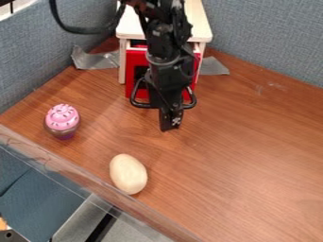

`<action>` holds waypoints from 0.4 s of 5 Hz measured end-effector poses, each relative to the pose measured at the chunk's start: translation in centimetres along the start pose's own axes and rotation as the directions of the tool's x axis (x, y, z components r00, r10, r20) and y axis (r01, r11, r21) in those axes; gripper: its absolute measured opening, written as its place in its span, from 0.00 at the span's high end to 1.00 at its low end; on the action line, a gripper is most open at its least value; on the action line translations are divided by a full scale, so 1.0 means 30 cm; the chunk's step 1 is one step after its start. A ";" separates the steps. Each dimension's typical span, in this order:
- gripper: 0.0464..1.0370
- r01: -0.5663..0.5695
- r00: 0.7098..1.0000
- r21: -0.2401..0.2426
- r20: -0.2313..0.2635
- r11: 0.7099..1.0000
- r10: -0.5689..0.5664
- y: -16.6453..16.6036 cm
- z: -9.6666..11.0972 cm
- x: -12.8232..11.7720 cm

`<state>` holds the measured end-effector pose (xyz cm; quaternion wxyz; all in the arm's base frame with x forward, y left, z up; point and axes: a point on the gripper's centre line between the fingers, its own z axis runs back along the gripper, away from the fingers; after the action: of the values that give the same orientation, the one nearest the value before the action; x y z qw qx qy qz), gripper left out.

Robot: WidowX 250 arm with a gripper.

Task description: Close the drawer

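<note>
The gripper [170,124] hangs low over the brown table at the upper middle, in front of a small pale wooden cabinet. The cabinet's red drawer [133,59] stands somewhat pulled out, its red front forward of the cabinet's legs. A pale rim and a bit of red show in the gap below the cabinet top [195,21]. The arm and gripper cover the middle and much of the right part of the drawer front. I cannot tell whether they touch it.
A pink-topped toy cupcake [62,118] stands at the left. A cream egg-shaped object [128,174] lies near the table's front edge. Grey tape [212,66] is stuck on the table by the cabinet. Blue-grey panels [271,38] stand behind and to the left.
</note>
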<state>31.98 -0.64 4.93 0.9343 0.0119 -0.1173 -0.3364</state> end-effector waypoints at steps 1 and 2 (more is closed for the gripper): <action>0.04 -0.020 1.000 0.004 0.018 1.000 0.020 0.026 0.016 0.021; 0.04 -0.037 0.999 -0.001 0.007 0.999 0.037 0.032 0.010 0.022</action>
<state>33.01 -0.30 5.47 0.9399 0.0080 -0.1204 -0.3193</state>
